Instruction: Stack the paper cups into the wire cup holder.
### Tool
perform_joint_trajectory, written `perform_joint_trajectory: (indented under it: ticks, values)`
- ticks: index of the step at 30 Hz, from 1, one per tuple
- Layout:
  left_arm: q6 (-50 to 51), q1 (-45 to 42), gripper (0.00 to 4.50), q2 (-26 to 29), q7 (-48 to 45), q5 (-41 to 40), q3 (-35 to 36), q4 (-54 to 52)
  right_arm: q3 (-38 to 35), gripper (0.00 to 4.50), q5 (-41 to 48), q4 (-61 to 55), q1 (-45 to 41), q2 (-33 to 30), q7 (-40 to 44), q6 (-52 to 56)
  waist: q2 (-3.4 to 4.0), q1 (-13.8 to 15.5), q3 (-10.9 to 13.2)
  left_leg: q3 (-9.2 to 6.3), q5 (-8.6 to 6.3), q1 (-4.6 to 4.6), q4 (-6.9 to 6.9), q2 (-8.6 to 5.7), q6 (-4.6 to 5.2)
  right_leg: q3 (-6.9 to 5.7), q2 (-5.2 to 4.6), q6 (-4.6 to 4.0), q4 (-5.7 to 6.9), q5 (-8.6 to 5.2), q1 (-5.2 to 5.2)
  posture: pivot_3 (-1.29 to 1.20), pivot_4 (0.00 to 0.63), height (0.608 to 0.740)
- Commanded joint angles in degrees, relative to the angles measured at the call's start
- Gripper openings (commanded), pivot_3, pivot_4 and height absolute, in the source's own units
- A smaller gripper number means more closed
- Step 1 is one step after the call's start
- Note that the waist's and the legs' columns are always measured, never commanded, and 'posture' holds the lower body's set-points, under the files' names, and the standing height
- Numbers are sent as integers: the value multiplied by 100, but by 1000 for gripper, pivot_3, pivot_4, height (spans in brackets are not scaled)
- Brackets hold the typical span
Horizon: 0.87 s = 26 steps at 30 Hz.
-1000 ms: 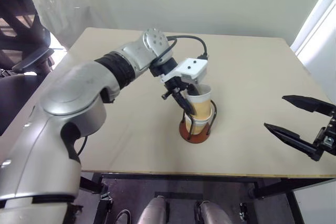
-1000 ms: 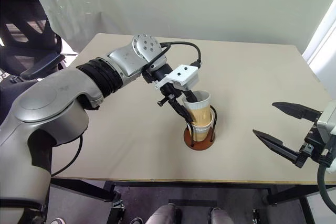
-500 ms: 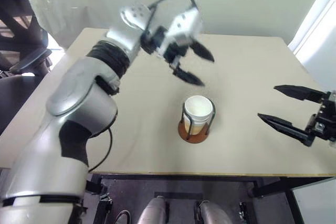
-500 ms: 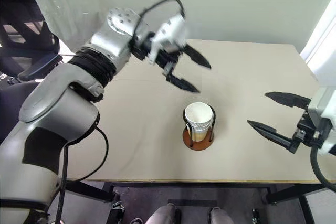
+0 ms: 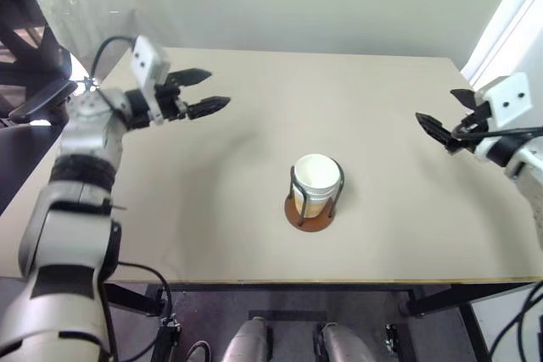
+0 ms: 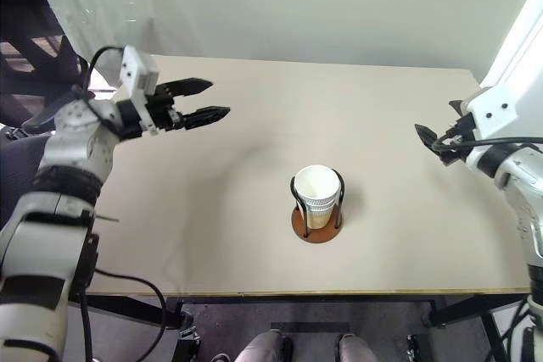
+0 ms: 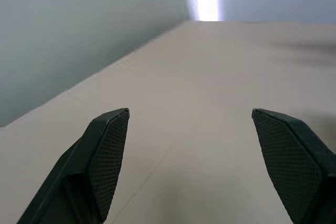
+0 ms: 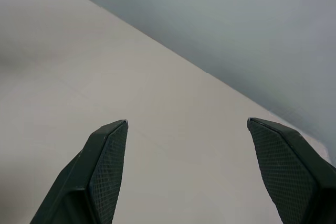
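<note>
Standing near the middle of the worktop (image 5: 212,209), a little toward the front edge, the wire cup holder (image 5: 311,212) has its round reddish-brown base flat on the surface and its thin black wire loops upright. The paper cups (image 5: 317,181) sit nested inside it as one stack, the white rim and white inside of the top one facing up, and the tan sides showing between the wires. How many cups are in the stack I cannot count from above.

The left end effector (image 5: 209,91) is raised over the far left part of the worktop, well apart from the holder, and it points across the surface to the right. Its two black fingers are spread wide with nothing between them.

The right end effector (image 6: 436,132) is at the right edge of the worktop, also well apart from the holder. Its fingers are wide apart too and hold nothing, as its wrist view shows clearly, with only bare worktop in the gap.

A dark office chair (image 5: 34,82) stands beyond the left side.
</note>
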Motion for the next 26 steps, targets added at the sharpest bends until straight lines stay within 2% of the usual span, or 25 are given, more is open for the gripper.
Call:
perform_joint_trajectory:
  ticks: [1,3,5,10,12,15,20,26]
  values:
    - [871,1181,3992,171,1067,-235,958,-1700,236,3763,-344,428,-460,268,-137,-167,0,-4,0,-1,0,-2,-1,0,-1,2,-4,0,0,0,5,0,150,740]
    - [1394,2388,3992,164,1842,-456,1651,-2935,404,3763,-520,899,-777,644,-288,-290,-1,-76,-1,5,1,5,-4,-1,-3,2,-3,-3,-2,2,2,0,150,740]
    - [1697,3164,3992,69,2308,-534,2109,-3809,458,3763,-630,1194,-945,906,-345,-432,-1,-112,-1,8,5,8,-11,0,-9,-1,-1,-10,0,3,3,0,150,740]
    - [2110,4482,3992,-304,3084,-625,2918,-5203,472,3763,-895,1942,-1274,1469,-533,-973,-1,-77,-1,-6,7,17,-30,11,-15,-10,2,-61,13,11,-17,0,150,740]
    - [2074,4753,3992,-459,3328,-512,3168,-5390,516,3763,-1023,2210,-1335,1641,-588,-1244,-1,-52,-1,-8,-11,28,-68,10,18,-11,0,-90,8,29,-23,0,150,740]
    - [2015,5032,3992,-692,3613,-392,3424,-5593,515,3763,-1139,2499,-1362,1877,-677,-1620,-2,-51,-1,-14,20,68,-109,13,-7,-10,2,-154,13,33,-5,0,150,740]
    - [1848,5181,3992,-1105,4093,-199,3680,-5804,478,3763,-1115,2668,-1316,2269,-779,-1914,-4,-88,-2,-22,80,69,-152,19,-43,-10,9,-195,32,59,-16,0,150,740]
    - [1785,5171,3992,-1387,4317,-4,3662,-5944,497,3763,-1192,3017,-1342,2545,-827,-2261,-7,-94,-4,-24,91,95,-199,21,-47,-9,10,-221,35,75,-16,0,150,740]
